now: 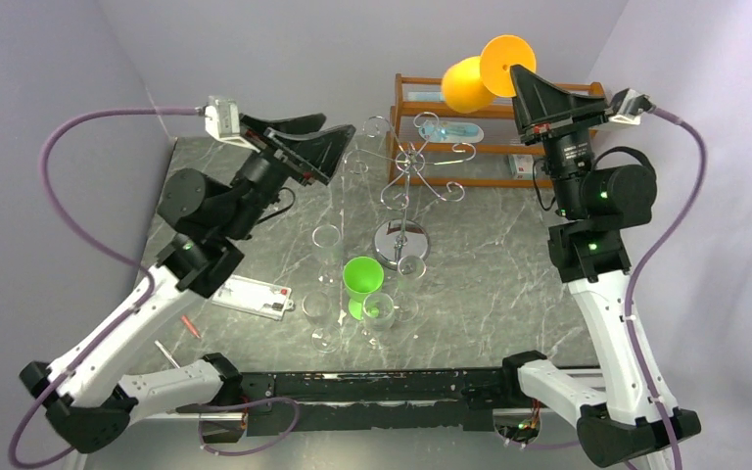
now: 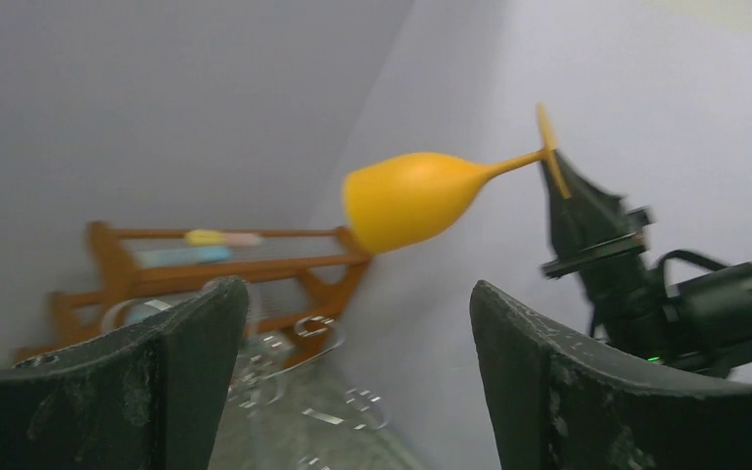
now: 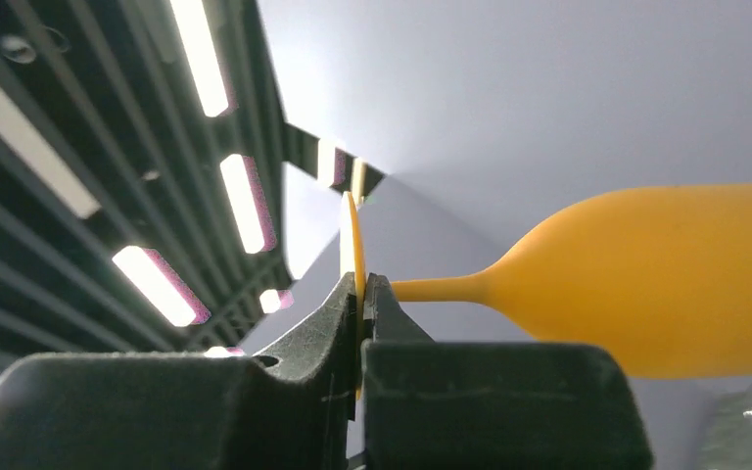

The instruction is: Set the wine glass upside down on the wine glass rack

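Observation:
My right gripper (image 1: 521, 80) is raised high at the back right and is shut on the round foot of an orange wine glass (image 1: 467, 82). The glass lies sideways, bowl pointing left, foot (image 3: 353, 245) pinched edge-on between my fingers (image 3: 392, 323). It also shows in the left wrist view (image 2: 411, 199). The chrome wine glass rack (image 1: 406, 171) stands at the table's middle on its shiny disc base (image 1: 399, 238), below and left of the glass. My left gripper (image 1: 338, 147) is open and empty, raised left of the rack's arms (image 2: 318, 328).
A brown wooden shelf rack (image 1: 494, 127) stands at the back behind the chrome stand. A green glass (image 1: 362, 279) and several clear glasses (image 1: 326, 243) stand in front of the stand. A white box (image 1: 252, 297) lies at the left.

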Robot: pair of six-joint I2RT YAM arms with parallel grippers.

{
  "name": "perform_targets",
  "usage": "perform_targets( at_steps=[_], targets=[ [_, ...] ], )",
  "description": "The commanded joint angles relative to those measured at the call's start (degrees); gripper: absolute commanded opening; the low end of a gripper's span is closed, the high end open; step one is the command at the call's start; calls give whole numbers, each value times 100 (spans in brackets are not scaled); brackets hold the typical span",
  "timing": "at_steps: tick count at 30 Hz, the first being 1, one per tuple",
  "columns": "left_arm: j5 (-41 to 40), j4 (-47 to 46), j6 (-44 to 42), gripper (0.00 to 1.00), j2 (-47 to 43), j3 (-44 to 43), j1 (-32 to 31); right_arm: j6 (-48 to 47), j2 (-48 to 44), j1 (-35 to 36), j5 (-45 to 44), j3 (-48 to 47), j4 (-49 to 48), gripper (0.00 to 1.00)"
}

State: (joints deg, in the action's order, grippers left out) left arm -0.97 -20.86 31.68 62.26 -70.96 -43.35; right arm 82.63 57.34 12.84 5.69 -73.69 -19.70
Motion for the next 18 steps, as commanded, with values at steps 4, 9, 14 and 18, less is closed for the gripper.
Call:
perform_targets(
  at_steps=[4,9,14,18],
  targets=[
    [-1105,3052,-1483,89,-744,-343,-32,-3026,116,-7,-767,-791,1679,0],
    [-1287,3612,-1451,90,-921,-290,-28,-3480,627,-9,-830,-1217,2470,0],
    [-1232,3679,-1470,92,-1090,-37,-32,-3766,1207,-10,-720,-1508,2962,0],
    [-1325,3732,-1472,93,-1211,232,-34,-3848,1683,-10,-313,-1588,3065,0]
  ],
)
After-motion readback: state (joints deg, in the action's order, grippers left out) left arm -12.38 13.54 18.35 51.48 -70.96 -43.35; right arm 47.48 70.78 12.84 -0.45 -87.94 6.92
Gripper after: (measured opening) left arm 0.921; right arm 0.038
